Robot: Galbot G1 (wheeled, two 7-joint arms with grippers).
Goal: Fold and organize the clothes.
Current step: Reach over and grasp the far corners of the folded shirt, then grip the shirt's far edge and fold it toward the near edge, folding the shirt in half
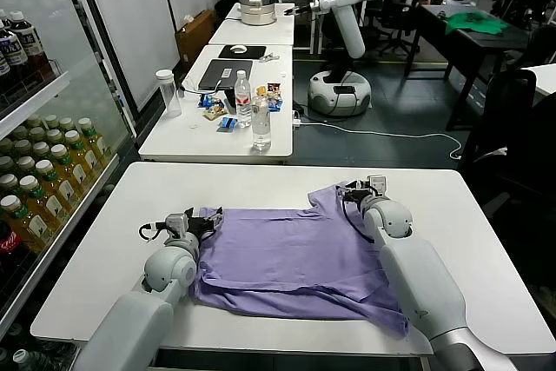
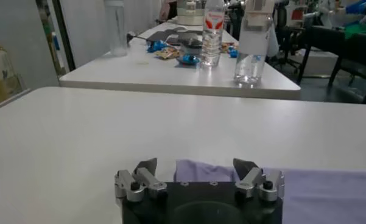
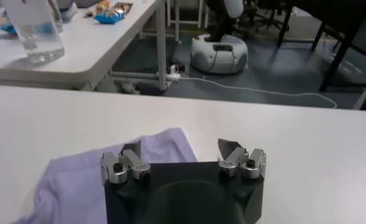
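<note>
Lavender T-shirt [image 1: 291, 258] flat on table [image 1: 261, 184]; left gripper [image 1: 208, 221] and right gripper [image 1: 350, 192] at far corners; jaws wide, empty.

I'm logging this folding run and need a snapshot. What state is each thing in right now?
lavender T-shirt: lying spread on the white table, rumpled, not yet folded.
left gripper: open, at the shirt's far left corner, fabric edge between its fingers.
right gripper: open, at the shirt's far right corner.
water bottles: upright on the next table, caps on.
</note>
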